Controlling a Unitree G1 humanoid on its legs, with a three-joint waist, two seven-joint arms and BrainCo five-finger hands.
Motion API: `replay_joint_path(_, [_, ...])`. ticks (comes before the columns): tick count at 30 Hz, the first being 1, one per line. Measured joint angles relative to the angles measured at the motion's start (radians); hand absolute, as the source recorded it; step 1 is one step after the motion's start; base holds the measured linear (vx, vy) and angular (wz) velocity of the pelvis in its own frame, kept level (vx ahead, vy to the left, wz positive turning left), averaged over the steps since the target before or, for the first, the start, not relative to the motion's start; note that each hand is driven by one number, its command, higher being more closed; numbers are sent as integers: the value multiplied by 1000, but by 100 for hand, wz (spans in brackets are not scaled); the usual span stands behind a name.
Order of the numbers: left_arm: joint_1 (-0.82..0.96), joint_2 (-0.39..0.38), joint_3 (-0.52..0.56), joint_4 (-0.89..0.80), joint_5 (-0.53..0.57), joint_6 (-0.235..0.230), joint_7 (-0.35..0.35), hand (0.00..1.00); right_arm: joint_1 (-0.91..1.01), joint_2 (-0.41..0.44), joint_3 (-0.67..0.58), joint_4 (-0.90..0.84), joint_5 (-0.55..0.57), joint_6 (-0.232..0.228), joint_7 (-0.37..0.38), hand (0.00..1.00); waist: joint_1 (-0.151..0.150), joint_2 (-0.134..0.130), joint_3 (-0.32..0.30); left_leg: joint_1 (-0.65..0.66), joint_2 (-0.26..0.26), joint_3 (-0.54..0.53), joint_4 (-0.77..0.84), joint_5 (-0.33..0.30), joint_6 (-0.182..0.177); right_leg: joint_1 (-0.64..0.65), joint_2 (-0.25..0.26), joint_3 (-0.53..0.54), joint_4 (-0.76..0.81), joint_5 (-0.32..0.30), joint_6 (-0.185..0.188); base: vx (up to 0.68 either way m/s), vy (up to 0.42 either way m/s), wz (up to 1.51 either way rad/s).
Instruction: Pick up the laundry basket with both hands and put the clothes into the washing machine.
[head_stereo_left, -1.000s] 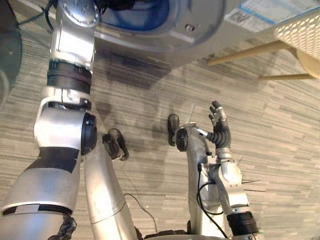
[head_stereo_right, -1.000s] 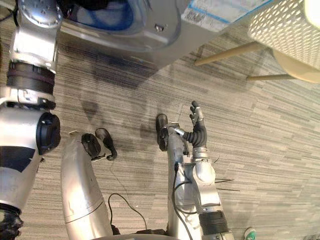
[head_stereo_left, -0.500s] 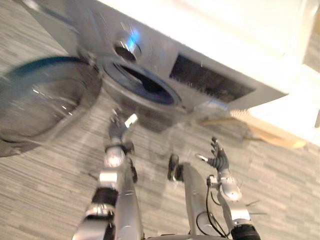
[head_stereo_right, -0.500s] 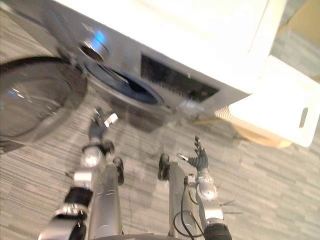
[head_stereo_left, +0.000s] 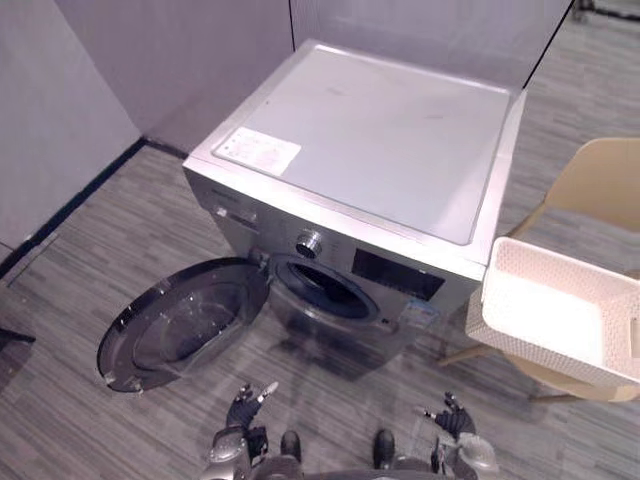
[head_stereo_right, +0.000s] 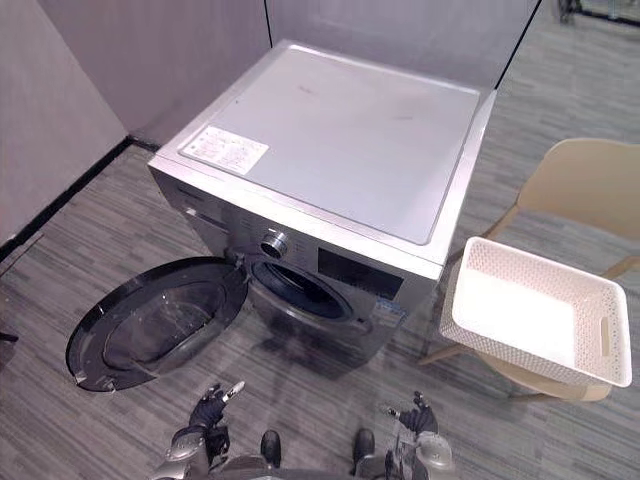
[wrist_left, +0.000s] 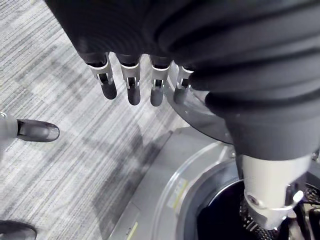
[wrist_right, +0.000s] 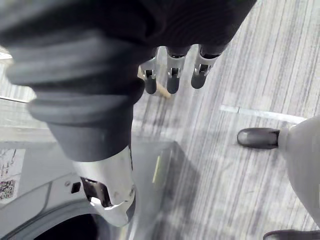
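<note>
A white perforated laundry basket (head_stereo_right: 520, 355) rests on a beige chair (head_stereo_right: 590, 185) to the right of the silver washing machine (head_stereo_left: 370, 140). The basket's inside looks plain white. The machine's round door (head_stereo_left: 185, 325) hangs wide open to the left, baring the dark drum opening (head_stereo_left: 320, 290). Both hands hover low over the floor in front of the machine. My left hand (head_stereo_left: 243, 408) is open, its fingers (wrist_left: 130, 85) straight, holding nothing. My right hand (head_stereo_left: 455, 420) is open too, with straight fingers (wrist_right: 172, 75), well short of the basket.
Grey walls stand behind and to the left of the machine. Striped grey flooring (head_stereo_left: 60, 400) spreads around it. The open door takes up the floor space at front left. The chair's wooden legs (head_stereo_left: 455, 352) stand beside the machine's right front corner.
The head camera has swung up from the floor to take in the whole machine, chair and basket. My left arm, raised by the drum a second ago, now hangs low like the right.
</note>
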Motion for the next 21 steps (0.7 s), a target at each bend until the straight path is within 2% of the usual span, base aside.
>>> replay_joint_path(4, [-23, 12, -18, -1, 5, -1, 1, 0, -40, -2, 8, 26, 0, 0, -2, 0, -1, -1, 38, -91, -17, -47, 96, 3, 5, -36, -16, -26, 25, 14, 1, -154, 45, 25])
replay_joint_path(6, [-28, 12, -39, -1, 5, -1, 1, 0, -68, -8, 20, 27, 0, 0, -3, 0, 2, -1, 59, -142, -13, -50, 136, 3, 4, -85, -19, -25, 60, 14, 0, -228, 34, 8])
replay_joint_path(7, [-25, 11, -44, 0, 5, 0, 1, 0, -84, -12, 25, 26, 0, 0, -4, 0, 0, -4, 64, -158, -2, -50, 134, -1, 5, -119, -37, -21, 82, 17, -6, -242, 63, -18])
replay_joint_path(8, [-17, 5, -49, 0, 5, 1, 1, 0, -94, -21, 20, 25, 1, -1, -6, 0, 2, -15, 71, -183, 4, -39, 201, -40, 20, -143, -47, -12, 96, 23, -16, -219, 84, -27])
replay_joint_path(9, [-14, 3, -49, 0, 6, 3, 1, 0, -97, -23, 17, 21, 1, -1, -9, 0, 0, -15, 73, -198, 13, -38, 281, -70, 27, -151, -52, -3, 108, 25, -16, -195, 127, -38])
replay_joint_path(10, [-17, 7, -47, -2, 17, 5, 2, 0, -91, -30, 17, 17, 0, -1, -10, 0, -2, -24, 79, -216, 43, -44, 453, -127, 24, -164, -65, 11, 132, 31, -7, -157, 188, -30])
replay_joint_path(11, [-18, 8, -48, -2, 35, 4, 4, 0, -83, -43, 16, 17, 0, 0, -11, 0, -10, -23, 79, -197, 76, -60, 546, -158, 10, -167, -77, 27, 139, 42, 11, -173, 226, -26])
replay_joint_path(12, [-23, 6, -50, -2, 43, 2, 4, 0, -81, -51, 15, 18, 0, 0, -13, 0, -13, -19, 76, -179, 88, -84, 550, -163, 0, -171, -82, 35, 138, 49, 22, -152, 233, -15])
replay_joint_path(13, [-30, 2, -53, -2, 43, -1, 6, 0, -69, -61, 16, 19, 0, 0, -16, 0, -28, -8, 72, -149, 91, -124, 503, -195, -47, -182, -87, 42, 135, 61, 39, -208, 412, -7])
replay_joint_path(14, [-54, 8, -78, -2, 43, -5, 11, 0, -68, -69, 15, 19, 0, 1, -20, 0, -41, 6, 62, -104, 63, -148, 372, -273, -39, -204, -109, 58, 104, 93, 75, -203, 427, 7])
replay_joint_path(15, [-71, 15, -94, -2, 43, -7, 12, 0, -67, -55, 12, 28, 0, 1, -21, 0, -53, -22, 71, -106, 34, -140, 350, -279, -29, -211, -127, 64, 81, 114, 80, -242, 479, 5])
replay_joint_path(16, [-88, 37, -117, -4, 44, -10, 15, 0, -70, -33, 11, 40, 0, 7, -17, 0, -54, -57, 85, -120, -6, -115, 362, -265, -25, -216, -153, 88, 56, 131, 69, -225, 343, -16])
replay_joint_path(17, [-99, 62, -130, -6, 67, -9, 23, 0, -71, -6, 10, 47, 0, 21, -14, 0, -54, -76, 84, -184, -42, -87, 450, -290, 19, -245, -179, 121, 29, 165, 30, -237, 330, -37])
replay_joint_path(18, [-99, 66, -132, -7, 74, -9, 24, 0, -72, 1, 11, 47, 0, 24, -14, 0, -53, -80, 85, -206, -54, -71, 480, -299, 34, -258, -190, 125, 19, 159, 9, -255, 331, -54])
replay_joint_path(19, [-97, 69, -130, -10, 82, -9, 27, 0, -77, 5, 23, 49, 0, 28, -14, 0, -51, -75, 87, -230, -58, -44, 484, -299, 51, -270, -202, 109, 5, 100, -11, -234, 259, -64])
replay_joint_path(20, [-95, 70, -129, -14, 83, -9, 27, 0, -92, 9, 39, 55, 0, 28, -12, 0, -51, -52, 100, -232, -46, -9, 454, -277, 85, -296, -204, 91, 18, 62, -7, -196, 228, -66])
replay_joint_path(21, [-97, 69, -129, -14, 84, -9, 27, 0, -100, 8, 50, 57, 0, 28, -10, 0, -50, -56, 100, -227, -40, 5, 437, -265, 98, -310, -197, 76, 75, 69, 5, -142, 184, -77])
